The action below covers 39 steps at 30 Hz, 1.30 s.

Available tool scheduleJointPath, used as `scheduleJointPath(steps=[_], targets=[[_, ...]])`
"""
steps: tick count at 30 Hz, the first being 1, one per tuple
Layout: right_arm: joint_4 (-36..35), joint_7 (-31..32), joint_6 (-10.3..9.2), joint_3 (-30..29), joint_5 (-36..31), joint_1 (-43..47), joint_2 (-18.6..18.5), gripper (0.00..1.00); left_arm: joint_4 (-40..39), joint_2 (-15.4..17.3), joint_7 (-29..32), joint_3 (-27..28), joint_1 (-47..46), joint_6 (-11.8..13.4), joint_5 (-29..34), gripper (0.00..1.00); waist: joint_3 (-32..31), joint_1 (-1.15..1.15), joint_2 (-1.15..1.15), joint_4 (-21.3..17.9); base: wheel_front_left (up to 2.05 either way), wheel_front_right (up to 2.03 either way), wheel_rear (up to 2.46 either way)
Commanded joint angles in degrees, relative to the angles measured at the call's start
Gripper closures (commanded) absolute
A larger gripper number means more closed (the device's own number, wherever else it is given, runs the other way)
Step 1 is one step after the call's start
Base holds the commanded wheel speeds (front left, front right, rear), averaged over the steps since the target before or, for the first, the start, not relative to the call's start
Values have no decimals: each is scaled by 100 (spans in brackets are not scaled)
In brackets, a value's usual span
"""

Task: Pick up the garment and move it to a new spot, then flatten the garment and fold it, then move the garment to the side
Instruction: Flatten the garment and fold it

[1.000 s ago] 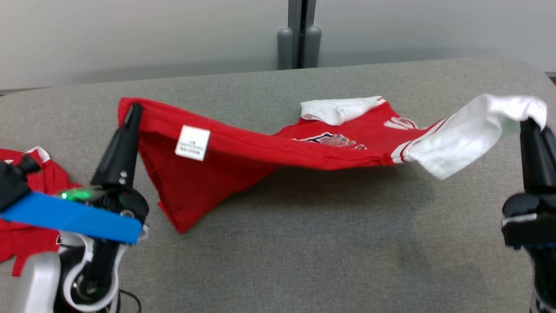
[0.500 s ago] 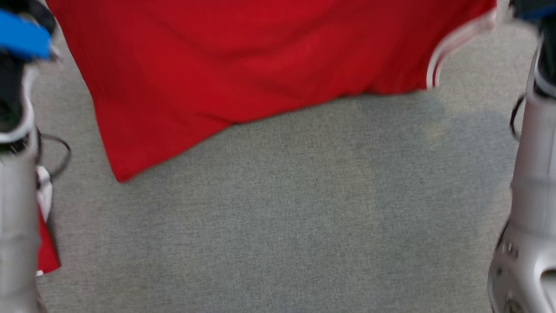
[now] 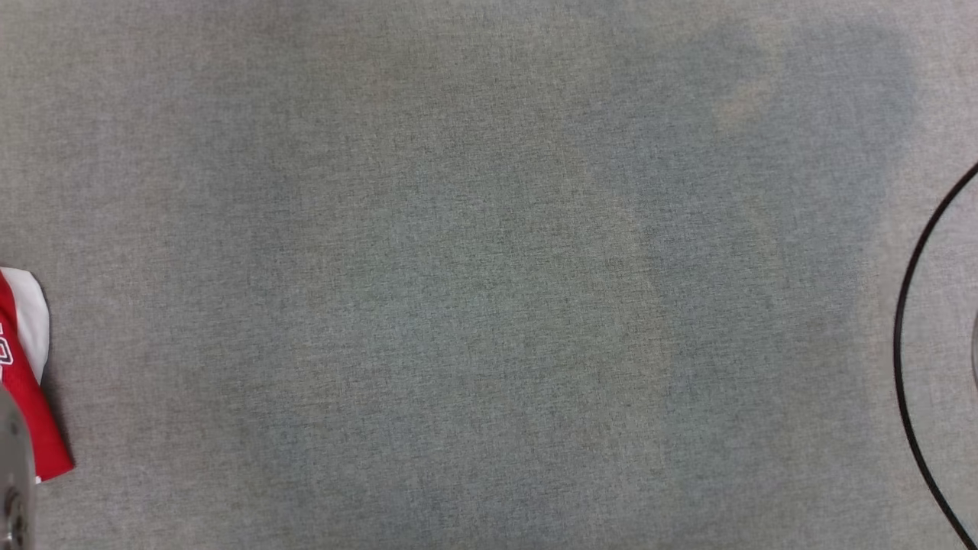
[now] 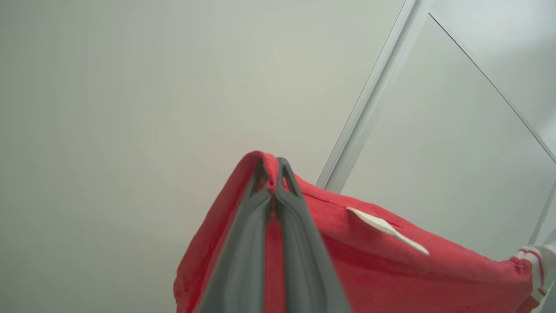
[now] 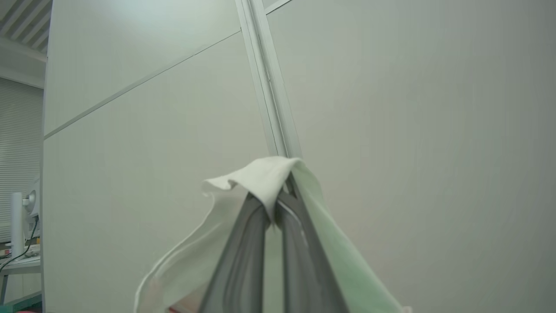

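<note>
Wall panels [image 4: 130, 87] are seen behind | left gripper [image 4: 271, 169] is clenched on the red garment [image 4: 369, 261], held aloft | right gripper [image 5: 273, 208] is clamped on its white sleeve [image 5: 260, 174]

Light is soft and even (faint shadows), frames sharp.

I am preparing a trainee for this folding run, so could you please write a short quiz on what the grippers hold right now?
1. True or false: the left gripper is shut on red cloth of the garment.
2. What colour is the cloth that the right gripper pinches? A) white B) blue C) black
3. Fill in: in the head view, a second garment lies at the ___ edge of the table.
Key: 1 true; 2 A; 3 left.
</note>
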Motion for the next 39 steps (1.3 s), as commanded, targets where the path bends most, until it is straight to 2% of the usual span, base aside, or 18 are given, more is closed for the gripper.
scheduleJointPath(steps=[1, 6, 11, 16, 20, 24, 28, 34, 39], targets=[[90, -69, 3, 143, 120, 176, -104, 100, 119, -7, -123, -25, 152, -58, 20, 100, 12, 0, 0, 6, 0, 0, 0], [199, -200, 3, 563, 409, 1138, -396, 100, 456, -48, -509, -183, 863, -160, -25, 100, 20, 0, 0, 32, 0, 0, 0], [151, -276, 3, 816, 848, 2822, -518, 100, 755, -172, -828, -435, 2084, -195, -151, 100, -229, 0, 0, 87, 0, 0, 0], [-295, -191, 3, 671, 1596, 4611, -357, 100, 973, -245, -1020, -750, 3407, -209, -181, 100, -682, 0, 0, 180, 0, 0, 0], [-686, -49, 3, 572, 1722, 5843, -401, 100, 1114, -323, -1143, -799, 4372, -211, -316, 100, -1043, 0, 0, 253, 0, 0, 0], [-972, 213, 1, 223, 1510, 6837, -265, 100, 1092, -302, -1207, -900, 5094, -186, -269, 100, -1341, 0, 0, 344, 0, 0, 0], [-1251, 826, 2, -268, 879, 7596, 0, 100, 907, -263, -1215, -1029, 5751, -3, -157, 100, -1636, 0, 0, 400, 0, 0, 0], [-2061, 2295, 2, -933, -190, 8457, 432, 100, 291, -111, -1087, -1152, 6615, 376, -26, 100, -1919, 0, 0, 364, 0, 0, 0], [-3031, 3500, 2, -1169, -689, 9119, 536, 100, -330, 48, -926, -1221, 7177, 644, 44, 100, -2051, 0, 0, 365, 0, 0, 0]])
